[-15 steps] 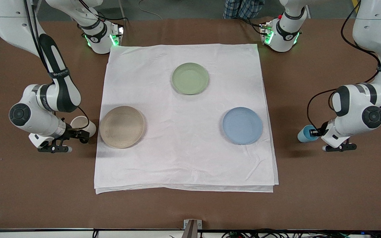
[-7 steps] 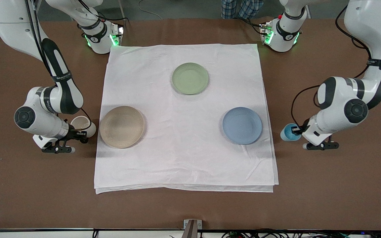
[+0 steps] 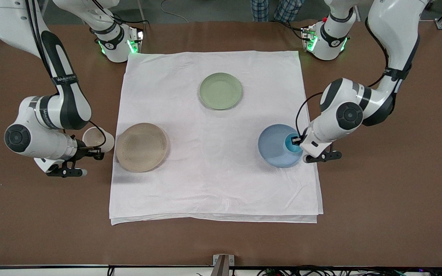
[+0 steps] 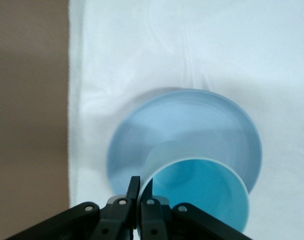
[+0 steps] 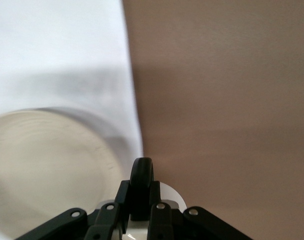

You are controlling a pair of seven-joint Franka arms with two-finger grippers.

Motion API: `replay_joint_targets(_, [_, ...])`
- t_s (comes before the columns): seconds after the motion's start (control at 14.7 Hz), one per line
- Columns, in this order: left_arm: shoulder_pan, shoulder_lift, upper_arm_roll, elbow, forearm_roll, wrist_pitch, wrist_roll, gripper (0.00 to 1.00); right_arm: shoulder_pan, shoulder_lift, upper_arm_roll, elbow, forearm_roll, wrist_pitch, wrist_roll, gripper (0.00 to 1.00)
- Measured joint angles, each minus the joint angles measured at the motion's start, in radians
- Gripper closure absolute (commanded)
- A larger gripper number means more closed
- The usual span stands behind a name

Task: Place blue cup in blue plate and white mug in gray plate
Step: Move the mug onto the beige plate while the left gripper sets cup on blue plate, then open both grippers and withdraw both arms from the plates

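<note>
Blue cup (image 3: 292,143) — small, light-blue, tapered, no handle, smooth matte wall; interior a shade brighter. Held at its rim by the left gripper (image 3: 299,142), fingers clamped on the wall, over the blue plate (image 3: 274,147) at lower right of centre in the front view. The left wrist view shows the cup's open mouth (image 4: 199,197) above the plate (image 4: 187,120).

Blue plate — round, shallow, pale blue, faintly ridged rim; lies on the white cloth (image 3: 213,184).

White mug (image 3: 97,138) — small, off-white, no handle. Held by the right gripper (image 3: 92,152), closed on the rim, over the brown surface (image 3: 44,214) at centre left of the front view, just beside the cloth's edge.

Gray plate (image 3: 141,147) — round, beige-tan, concentric ridges (the largest plate); on the cloth, just beside the mug.

Green plate (image 3: 220,91) — round, pale green, smooth; on the cloth in the upper centre of the front view.

Cloth — white, square, lightly creased, folded edge doubled along its lower border.
</note>
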Motion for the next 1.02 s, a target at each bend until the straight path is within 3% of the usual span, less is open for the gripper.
replay_joint_targets(0.14, [-0.023, 0.039, 0.000, -0.002, 0.000, 0.035, -0.051, 0.89, 0.012, -0.034, 0.051, -0.001, 0.022, -0.015, 0.070, 1.00])
replay_joint_targets(0.2, [-0.031, 0.053, 0.000, -0.002, 0.000, 0.048, -0.066, 0.68, 0.020, -0.038, 0.076, -0.009, 0.026, 0.001, 0.102, 1.00])
replay_joint_targets(0.27, [-0.036, 0.063, 0.000, -0.002, 0.000, 0.055, -0.075, 0.39, 0.032, -0.036, 0.093, -0.026, 0.026, 0.037, 0.128, 0.99])
replay_joint_targets(0.41, [-0.035, 0.062, 0.001, 0.001, 0.000, 0.059, -0.080, 0.01, 0.057, -0.028, 0.105, -0.080, 0.027, 0.143, 0.146, 0.99])
replay_joint_targets(0.54, [-0.023, 0.036, 0.003, 0.018, 0.000, 0.053, -0.080, 0.00, 0.070, -0.013, 0.105, -0.127, 0.027, 0.234, 0.147, 0.93])
replay_joint_targets(0.61, [-0.014, 0.012, 0.003, 0.034, 0.000, 0.035, -0.080, 0.00, 0.072, -0.003, 0.105, -0.139, 0.027, 0.260, 0.147, 0.77])
replay_joint_targets(0.75, [0.013, -0.048, 0.004, 0.092, 0.001, -0.051, -0.080, 0.00, 0.072, 0.020, 0.104, -0.146, 0.027, 0.288, 0.147, 0.00])
replay_joint_targets(1.02, [0.096, -0.156, 0.006, 0.244, 0.047, -0.251, -0.013, 0.00, 0.071, 0.028, 0.102, -0.134, 0.027, 0.291, 0.146, 0.00])
